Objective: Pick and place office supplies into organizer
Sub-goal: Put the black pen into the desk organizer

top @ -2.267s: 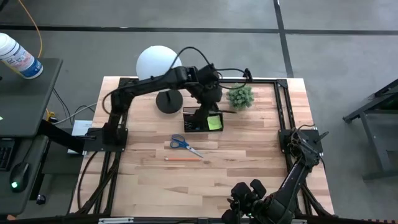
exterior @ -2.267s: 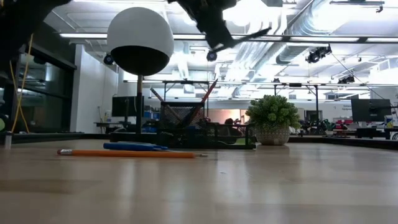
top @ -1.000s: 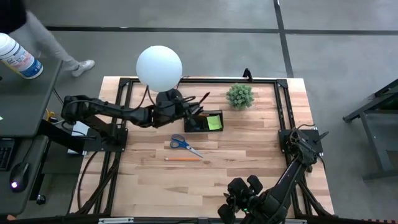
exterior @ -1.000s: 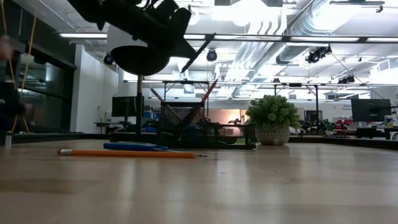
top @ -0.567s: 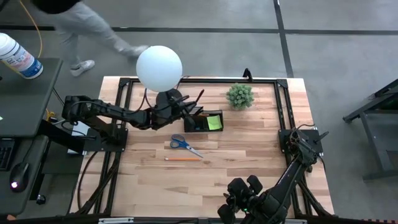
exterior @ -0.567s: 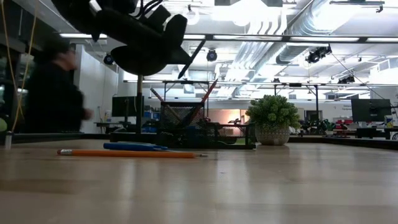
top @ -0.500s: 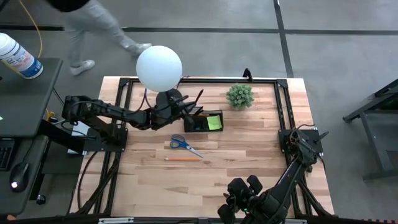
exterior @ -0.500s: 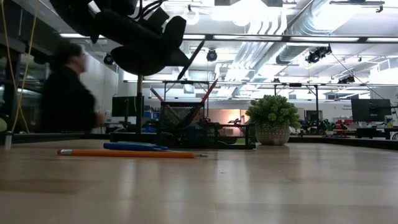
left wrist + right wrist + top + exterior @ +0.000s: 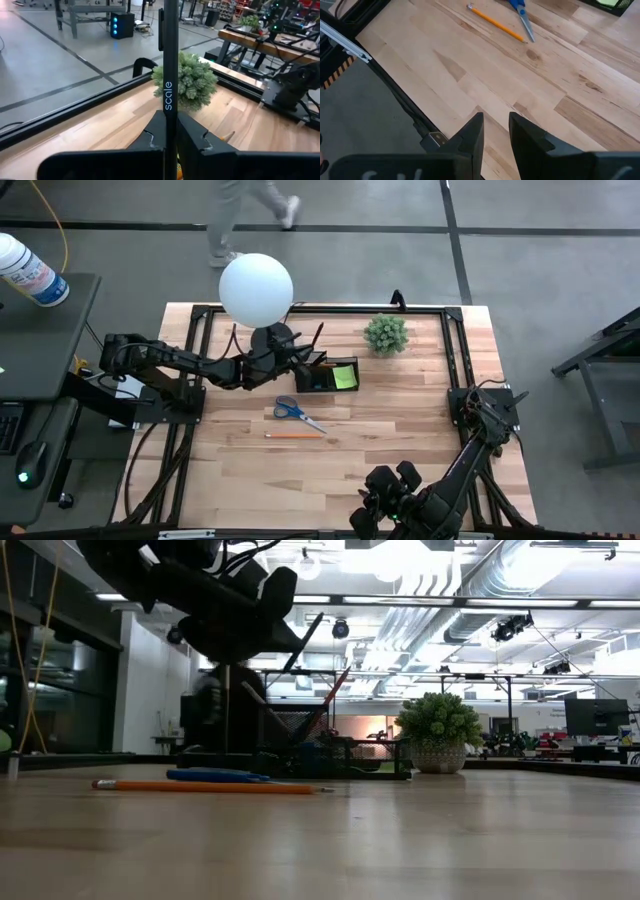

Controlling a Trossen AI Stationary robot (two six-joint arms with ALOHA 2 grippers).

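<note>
while our left gripper [image 9: 297,358] pinches a black pen [image 9: 169,75] just above the organizer [image 9: 327,374], scissors [image 9: 297,412] and pencil [image 9: 294,435] lie on the desk [image 9: 400,430]; our right gripper [image 9: 494,131] waits slightly parted, empty.

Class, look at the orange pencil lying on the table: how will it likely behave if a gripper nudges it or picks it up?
The orange pencil is thin and straight, so probably stiff and light. Lying flat on the smooth wooden table, it may roll if nudged sideways. Being so slim, it could pivot in a grip taken off-centre.
</note>
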